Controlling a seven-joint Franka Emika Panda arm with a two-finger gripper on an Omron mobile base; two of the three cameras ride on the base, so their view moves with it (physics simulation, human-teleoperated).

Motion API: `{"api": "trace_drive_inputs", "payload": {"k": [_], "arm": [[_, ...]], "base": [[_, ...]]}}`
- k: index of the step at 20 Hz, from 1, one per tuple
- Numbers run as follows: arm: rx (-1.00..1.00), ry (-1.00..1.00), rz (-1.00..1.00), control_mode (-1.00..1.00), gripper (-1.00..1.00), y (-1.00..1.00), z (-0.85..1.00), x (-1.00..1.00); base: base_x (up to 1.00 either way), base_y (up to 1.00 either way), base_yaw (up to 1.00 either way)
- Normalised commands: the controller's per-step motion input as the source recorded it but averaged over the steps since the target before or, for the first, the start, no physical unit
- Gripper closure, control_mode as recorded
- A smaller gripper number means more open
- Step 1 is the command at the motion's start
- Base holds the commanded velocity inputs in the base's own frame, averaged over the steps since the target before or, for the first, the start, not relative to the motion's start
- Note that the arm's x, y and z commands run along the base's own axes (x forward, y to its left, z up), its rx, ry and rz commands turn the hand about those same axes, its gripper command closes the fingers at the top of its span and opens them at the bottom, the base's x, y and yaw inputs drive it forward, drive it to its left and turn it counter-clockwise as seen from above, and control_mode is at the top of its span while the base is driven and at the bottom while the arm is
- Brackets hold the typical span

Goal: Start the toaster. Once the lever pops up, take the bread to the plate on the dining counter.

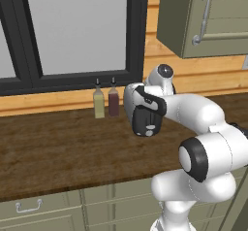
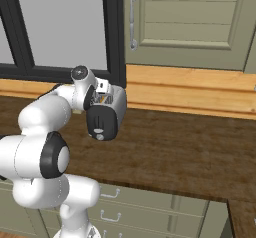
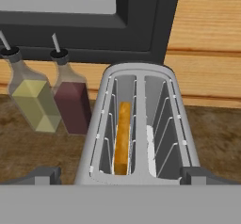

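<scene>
Bread (image 3: 123, 138) stands on edge in the silver toaster's (image 3: 137, 124) left slot.

arm (image 1: 193, 113) folded forward, elbow bent — hand pointing down | jaws spread wide — holding nothing

No readable text, labels, brand names, numbers or signs appear anywhere. The toaster (image 3: 136, 124), the two small bottles (image 3: 49, 96) beside it, the cupboard doors (image 2: 190, 17) and the window frame (image 1: 72, 77) are all plain and unmarked.

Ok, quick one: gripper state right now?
Gripper: open, holding nothing, its fingertips spread either side of the toaster, above the bread in the slot.
</scene>
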Motion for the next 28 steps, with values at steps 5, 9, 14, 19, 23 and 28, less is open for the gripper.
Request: {"api": "trace_drive_inputs", "payload": {"k": [5,9,14,19,23,28], "arm": [[0.00,0.00,0.00,-1.00,-1.00,0.00,0.00,0.00],[0.00,0.00,0.00,-1.00,-1.00,0.00,0.00,0.00],[0.00,0.00,0.00,-1.00,-1.00,0.00,0.00,0.00],[0.00,0.00,0.00,-1.00,-1.00,0.00,0.00,0.00],[0.00,0.00,0.00,-1.00,-1.00,0.00,0.00,0.00],[0.00,0.00,0.00,-1.00,-1.00,0.00,0.00,0.00]], "base": [[0.00,0.00,0.00],[0.00,0.00,0.00],[0.00,0.00,0.00],[0.00,0.00,0.00],[0.00,0.00,0.00],[0.00,0.00,0.00]]}}
